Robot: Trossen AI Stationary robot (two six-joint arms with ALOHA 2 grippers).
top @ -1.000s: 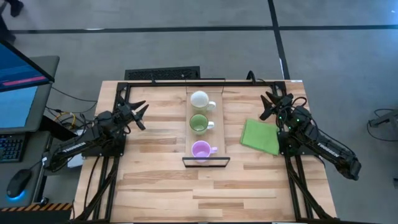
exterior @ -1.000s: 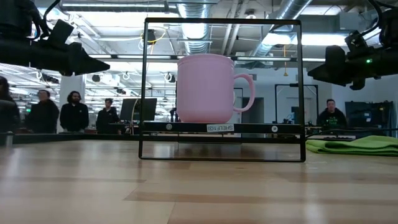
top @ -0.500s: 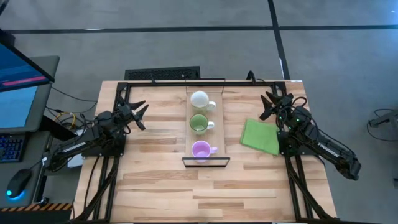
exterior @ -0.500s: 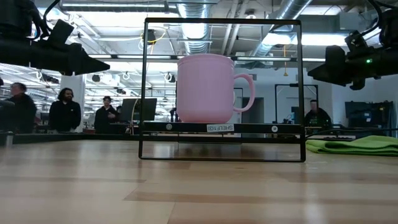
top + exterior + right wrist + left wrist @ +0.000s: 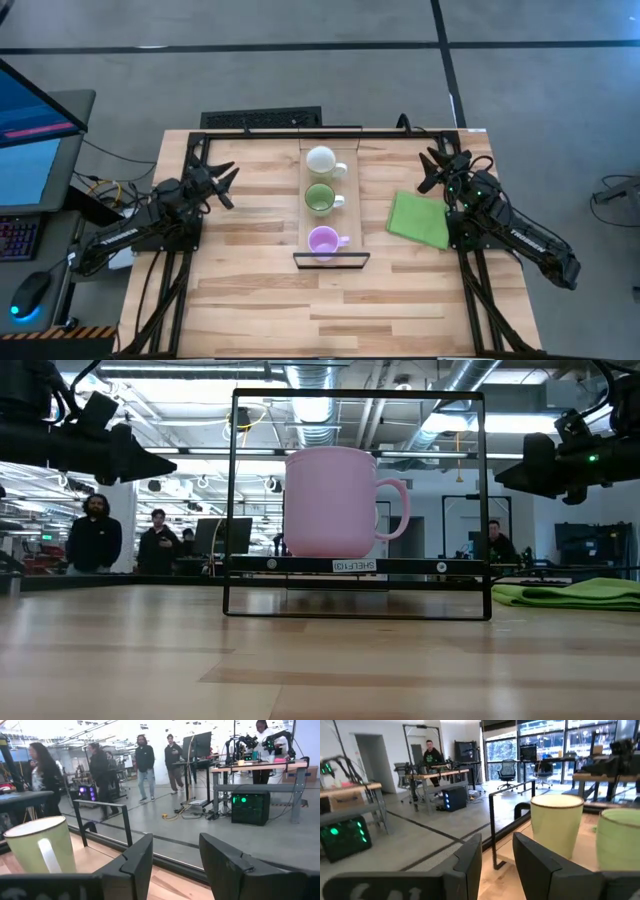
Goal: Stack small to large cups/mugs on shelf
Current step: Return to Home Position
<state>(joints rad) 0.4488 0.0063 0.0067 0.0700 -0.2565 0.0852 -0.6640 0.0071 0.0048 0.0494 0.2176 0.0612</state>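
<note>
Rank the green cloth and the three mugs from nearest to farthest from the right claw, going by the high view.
1. The green cloth, on the table right beside the right claw.
2. The white mug and the green mug, at the back end and middle of the shelf: too close to call.
3. The purple mug, at the shelf's dark-lipped end.
</note>
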